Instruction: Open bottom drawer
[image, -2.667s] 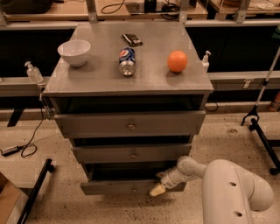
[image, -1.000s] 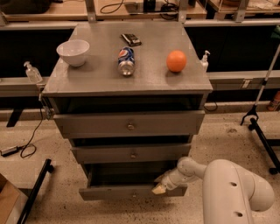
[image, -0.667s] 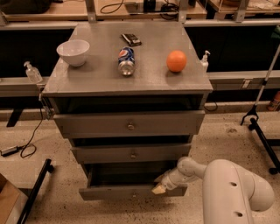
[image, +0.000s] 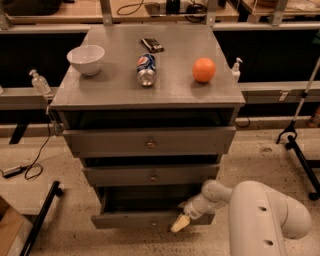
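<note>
**Operator:** Where's the bottom drawer from the tool?

**Spotter:** The bottom drawer (image: 132, 219) is the lowest of the three grey fronts, under the middle drawer (image: 150, 176), down near the floor. Your gripper (image: 180, 223) sits right against its front panel, right of centre, with the arm (image: 260, 215) reaching in from the right side of the cabinet.

**Operator:** Is it clamped on the knob?

**Spotter:** No. The tool isn't closed on anything.

**Operator:** Which way do I pull?

**Spotter:** The panel's long axis runs left to right across your view, so travel is square to it, straight out toward the camera. The front stands forward of the drawers above, with a dark gap over it, so I'd judge it partly open. Because you're off-centre to the right, pull straight or the drawer may skew.
</note>
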